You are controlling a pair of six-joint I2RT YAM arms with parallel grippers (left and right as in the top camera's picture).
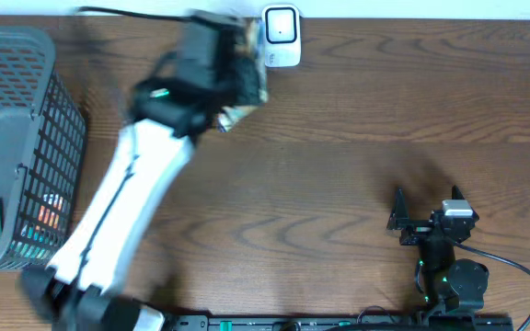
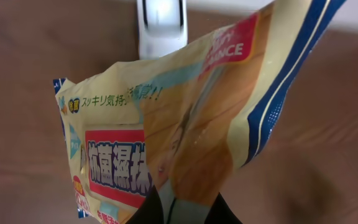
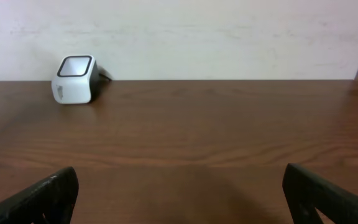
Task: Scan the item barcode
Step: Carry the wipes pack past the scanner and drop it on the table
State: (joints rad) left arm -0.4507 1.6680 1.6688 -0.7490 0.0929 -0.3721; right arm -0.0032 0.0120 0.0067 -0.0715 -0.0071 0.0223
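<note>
The left tool [image 2: 185,214] is clenched on a packet [image 2: 185,124], a pale yellow pouch with a red label panel of Japanese characters and blue-and-white stripes down one side; its dark fingers [image 2: 146,213] pinch the crumpled plastic at the bottom of the left wrist view, and the pouch fills most of that picture. Seen from overhead, the packet sits in that grip at the far edge of the desk [image 1: 357,138], just beside the scanner [image 1: 282,37] and to its left; the arm and pouch are blurred there, so whether pouch and scanner touch cannot be told. In the left wrist view the white body of the scanner shows past the pouch's upper edge, partly covered by it. The right tool [image 1: 427,199] is released and sits near the front edge of the desk on the right, well apart from the packet, its jaws spread wide over bare wood; its own camera looks across the boards to the scanner, which stands against the pale wall [image 3: 229,37] with its dark window tilted upward. A dark grey mesh basket [image 1: 63,156] stands at the left edge of the desk, with coloured goods [image 1: 49,213] showing through its side; what they are cannot be made out.
</note>
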